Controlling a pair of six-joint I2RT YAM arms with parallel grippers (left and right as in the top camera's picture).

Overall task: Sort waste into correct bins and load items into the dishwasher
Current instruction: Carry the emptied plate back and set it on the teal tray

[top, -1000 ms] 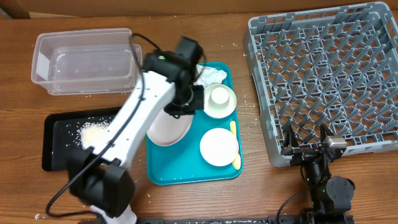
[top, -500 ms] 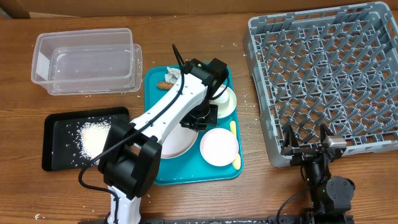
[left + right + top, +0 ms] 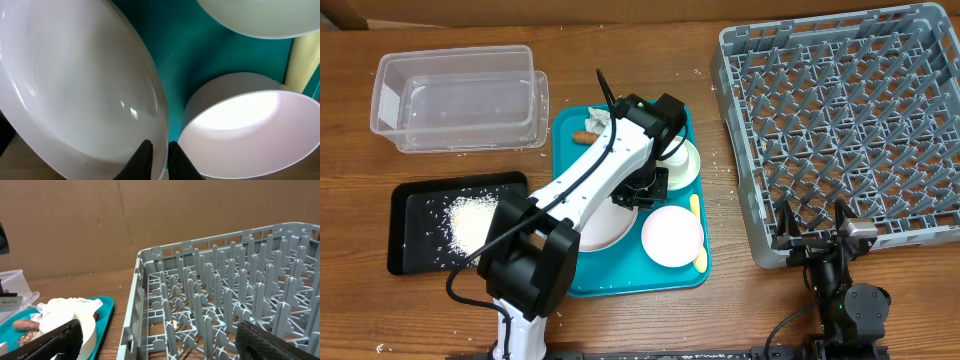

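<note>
My left gripper (image 3: 642, 190) is shut on the right rim of the pale dinner plate (image 3: 603, 228) on the teal serving tray (image 3: 620, 280). In the left wrist view the jaws (image 3: 156, 150) pinch the plate (image 3: 75, 90) rim, next to the smaller pink dish (image 3: 245, 125). The pink dish (image 3: 672, 237), the white bowl (image 3: 682, 162) and the yellow spoon (image 3: 699, 258) are on the tray. The napkin (image 3: 598, 117) and food stick (image 3: 583, 137) lie at the tray's back. My right gripper (image 3: 810, 240) is open and empty in front of the grey rack (image 3: 850, 120).
The clear tub (image 3: 460, 98) stands at the back left. The black tray (image 3: 410, 215) in front of it holds rice grains (image 3: 470, 215). In the right wrist view the rack (image 3: 215, 300) fills the right side, with the bowl (image 3: 75, 322) and napkin (image 3: 65, 305) at left.
My left arm has lowered over the teal tray and its gripper has come down on the plate's right rim. It has held still for the last half second. The right arm has not moved.
</note>
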